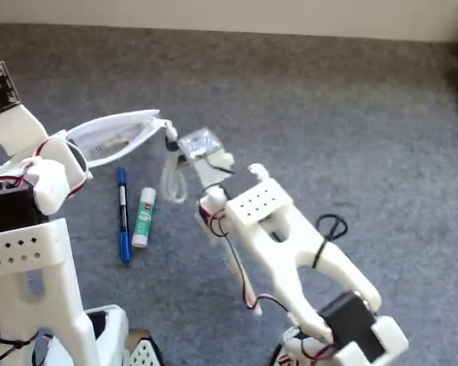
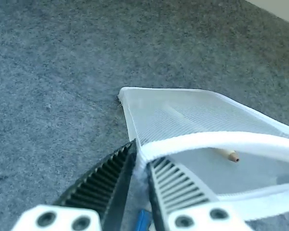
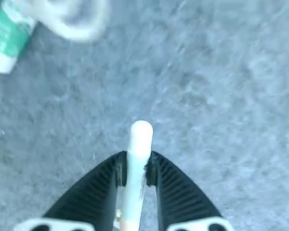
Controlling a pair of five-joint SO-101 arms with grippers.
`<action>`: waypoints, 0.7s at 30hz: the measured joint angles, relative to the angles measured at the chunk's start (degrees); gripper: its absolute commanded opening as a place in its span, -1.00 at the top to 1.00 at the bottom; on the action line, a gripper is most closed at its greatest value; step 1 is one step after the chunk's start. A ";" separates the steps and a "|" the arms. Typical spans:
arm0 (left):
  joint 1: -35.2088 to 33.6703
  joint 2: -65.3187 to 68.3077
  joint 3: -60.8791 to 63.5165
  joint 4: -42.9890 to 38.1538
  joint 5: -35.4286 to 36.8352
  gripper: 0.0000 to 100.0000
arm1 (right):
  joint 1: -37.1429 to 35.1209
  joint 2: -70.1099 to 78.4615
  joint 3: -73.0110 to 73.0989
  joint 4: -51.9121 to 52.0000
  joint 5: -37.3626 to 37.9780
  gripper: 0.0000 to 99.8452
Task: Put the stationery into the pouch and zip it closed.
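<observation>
The left pincer (image 2: 140,153) is pinching the rim of the gaping mesh pouch (image 2: 197,115). The right pincer (image 3: 135,161) is gripping a white stick (image 3: 140,137) some way from the pouch's end. A blue pen (image 1: 123,217) and a glue stick (image 1: 143,217) are lying side by side near the pouch.

The carpet (image 1: 328,99) over the table was grey and matt, felt-like, with a rough, short nap. The pouch (image 2: 192,115) was white see-through mesh cloth, finely ribbed, with a thicker smooth band along its mouth. The left gripper (image 2: 140,159) had ribbed plastic fingers (image 2: 101,183), matt black where bare, on a white plastic body. The right gripper (image 3: 135,161) had the same matt black ribbed plastic. The white rod (image 3: 140,134) between its fingers looked smooth with a faint sheen. The blue pen (image 1: 123,217) was glossy plastic. The glue stick (image 1: 143,217) was smooth white plastic with a green wrap.
</observation>
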 measured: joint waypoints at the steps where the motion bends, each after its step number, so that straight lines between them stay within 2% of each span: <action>1: 0.79 0.00 0.00 0.00 0.00 0.99 | 0.53 -1.58 0.00 0.00 0.00 0.99; 14: 10.46 -0.44 2.37 0.00 -0.97 0.99 | 2.73 -16.97 7.30 -7.30 0.00 0.99; 21: 11.43 -0.35 2.46 0.00 -1.76 0.99 | 2.73 -27.78 13.27 -12.31 0.00 0.99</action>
